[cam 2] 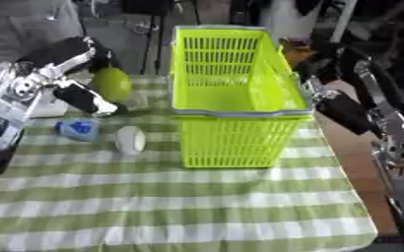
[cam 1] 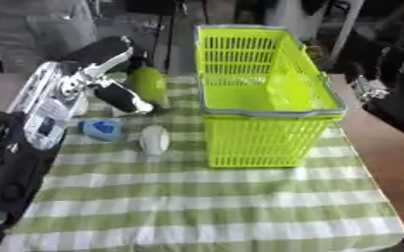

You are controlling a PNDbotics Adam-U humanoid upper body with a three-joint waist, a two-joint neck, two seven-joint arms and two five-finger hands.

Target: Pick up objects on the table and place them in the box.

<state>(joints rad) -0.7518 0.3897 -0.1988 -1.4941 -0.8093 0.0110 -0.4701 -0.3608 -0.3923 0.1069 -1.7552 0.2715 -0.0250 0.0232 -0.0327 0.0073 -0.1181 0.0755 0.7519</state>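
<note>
Green, pear-shaped and upright, the bottle (cam 1: 147, 83) stands on the desk (cam 1: 222, 206) just left of the basket (cam 1: 261, 98), touching the left hand (cam 1: 123, 97), whose fingers curl toward it, though whether they grip it I cannot tell. A blue object (cam 1: 102, 129) and white object (cam 1: 154, 139) lie nearer, below that hand. Both eye views show the right hand (cam 2: 343, 110), beside the basket, its fingers unclear.
</note>
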